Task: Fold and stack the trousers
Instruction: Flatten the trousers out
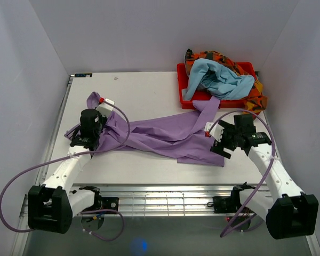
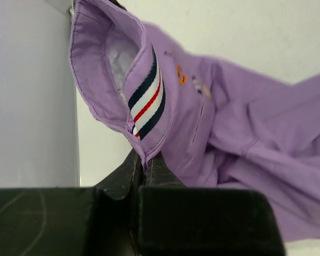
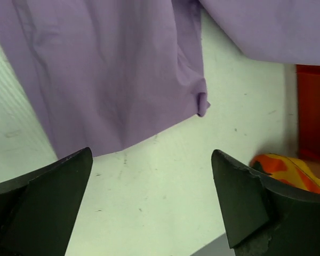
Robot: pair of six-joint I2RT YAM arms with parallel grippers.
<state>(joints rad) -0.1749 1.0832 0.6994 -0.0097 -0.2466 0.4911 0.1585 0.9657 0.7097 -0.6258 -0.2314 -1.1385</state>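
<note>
Jaws of the left gripper (image 2: 144, 166) are pinched closed on the waistband edge of the long lilac soft-cloth trousers (image 1: 160, 136), just below a navy, white and red striped patch (image 2: 148, 101). Jaws of the right gripper (image 3: 152, 154) stand wide apart and hold nothing.

**Location.** The trousers lie rumpled across the pale worktop (image 1: 144, 90). The waist is at 9 o'clock and the legs run toward 3 o'clock. One leg end points to 1 o'clock and reaches the front rim of the red plastic tray (image 1: 197, 102). The tray holds a light blue crumpled cloth (image 1: 218, 80) and an orange patterned cloth (image 1: 256, 98).

**Step in hand.** By appearance, the garment is being spread flat. No fold is made yet.

**Next move.** The right jaws would need to descend on the near leg hem and close on it. Both arms could then draw apart along the 9-to-3 line to remove the creases. The leg at the tray rim needs to be brought alongside its partner.

**View comparison.**
- Left wrist view: confirms the pinch and shows the waistband lifted and turned open. The top view hides this contact behind the arm.
- Right wrist view: shows a hem corner ahead of the open jaws, with bare worktop between them and no contact.
- Top view: the only one that gives the full layout and the twist between the legs.
</note>
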